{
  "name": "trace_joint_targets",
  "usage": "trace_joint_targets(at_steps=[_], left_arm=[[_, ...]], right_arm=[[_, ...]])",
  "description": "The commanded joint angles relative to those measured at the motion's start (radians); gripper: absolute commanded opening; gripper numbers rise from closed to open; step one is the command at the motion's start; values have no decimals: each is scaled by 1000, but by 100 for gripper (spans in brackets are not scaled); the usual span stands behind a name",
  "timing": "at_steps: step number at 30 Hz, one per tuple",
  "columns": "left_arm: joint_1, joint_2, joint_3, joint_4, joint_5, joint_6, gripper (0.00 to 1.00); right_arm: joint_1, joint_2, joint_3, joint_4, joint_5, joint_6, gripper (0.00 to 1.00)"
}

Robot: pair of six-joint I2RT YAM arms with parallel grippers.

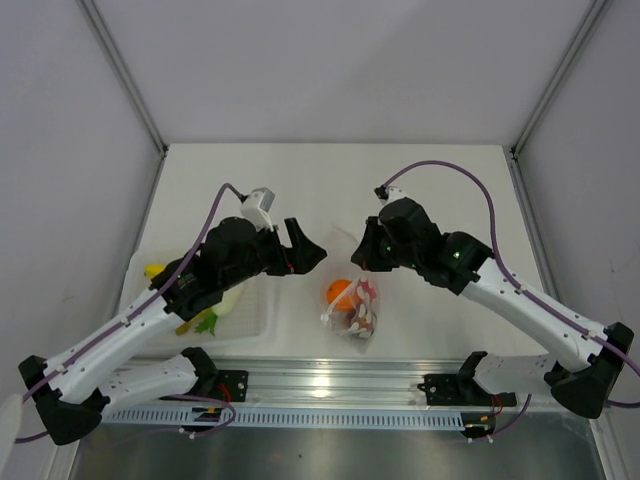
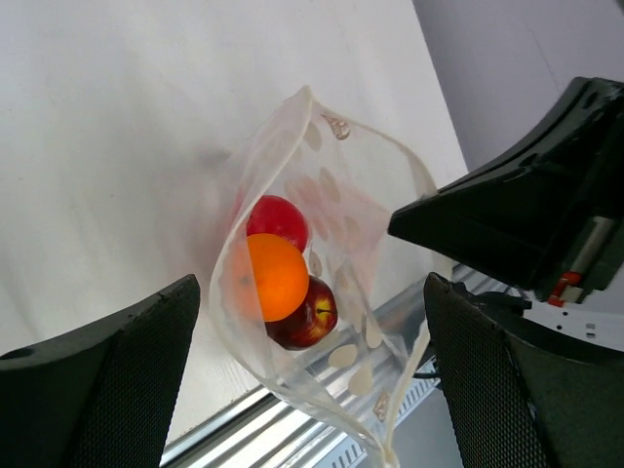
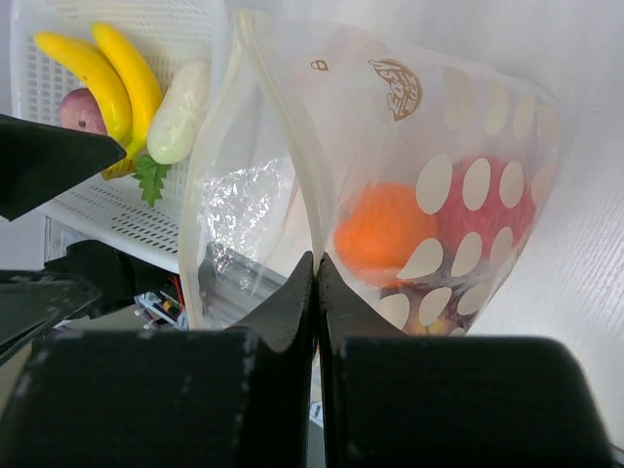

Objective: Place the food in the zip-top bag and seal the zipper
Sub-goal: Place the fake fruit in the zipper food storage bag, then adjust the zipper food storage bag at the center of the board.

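Right tool (image 3: 315,278): jaws closed, pinching one lip of the zip-top bag (image 3: 458,117) near the zipper (image 3: 273,88). Left tool (image 1: 308,250): jaws wide apart, holding nothing, at 9 o'clock of the right tool and looking down into the bag's mouth.

Bag hangs at 6 o'clock of the right tool, mid-bench; I cannot tell whether its bottom rests on the bench (image 1: 300,190). Mouth gapes. Inside are the orange (image 2: 273,278), the red apple (image 2: 310,317) and a red round piece (image 2: 276,216).

Not yet bagged, in the white tray (image 3: 107,219) at 9 o'clock of the bag: bananas (image 3: 107,83), radish (image 3: 180,97) and the dark red-purple piece (image 3: 80,109).

Risks, my judgement:
- One-lip pinch on thin film: a tug could slip it free and drop the bag.
- The free lip could sag and close the mouth.
- The long bananas may catch on the rim and drag the bag.
- The orange sits high and could roll out if the bag tips.
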Motion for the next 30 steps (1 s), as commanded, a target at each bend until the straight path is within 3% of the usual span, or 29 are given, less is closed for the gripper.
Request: trace_joint_targets(at_steps=[1,9,12,15,16,17,24,30], left_arm=[[-9,15,-26,-41,-34,43,96],[-9,131,-47,-35,-51,52,95],[-11,182,-40,-12,1,69,83],[-9,217,-14,18,105,78,32],[-9,222,5,32,163,81,4],[-11,222,12,53,187,80,0],[-25,179,71,205,481,40,1],[-32,184,37,172,402,21,0]], right_arm=[[-6,-31,18,8,-5,-2,0],[-7,-43,13,-2,-3,-2,0],[-18,-49,-3,5,-2,-2,0],[-32,-49,-25,5,-8,-8,0],[-34,-49,-27,2,-3,-10,0],[-37,-51,-25,-15,13,-15,0],[-41,-127,30,-81,87,-56,0],[-60,-155,-9,-61,64,-51,0]])
